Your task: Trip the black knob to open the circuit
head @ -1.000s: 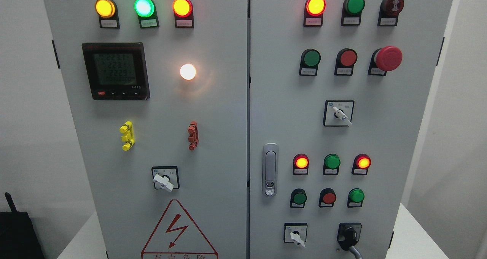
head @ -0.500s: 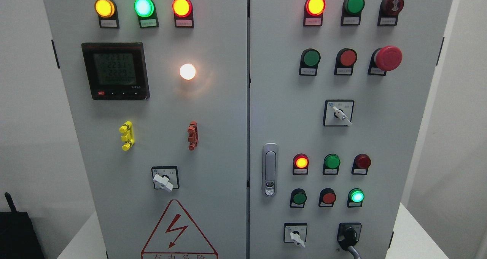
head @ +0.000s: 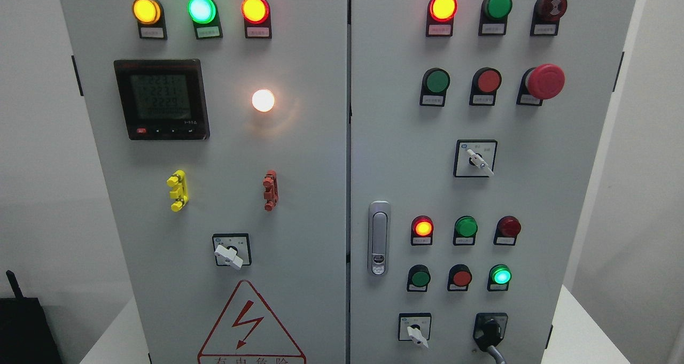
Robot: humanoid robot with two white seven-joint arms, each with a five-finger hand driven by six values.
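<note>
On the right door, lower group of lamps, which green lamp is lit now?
The round green lamp at the right end of the lower row glows brightly; the two other green lamps, and, are dark.

Grey cabinet [head: 320,155] (two doors) stands on white table [head: 574,332].

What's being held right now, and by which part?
Nothing visibly held: neither robot hand is in the head view. The black knob at the cabinet's lower right stands free, untouched.
</note>
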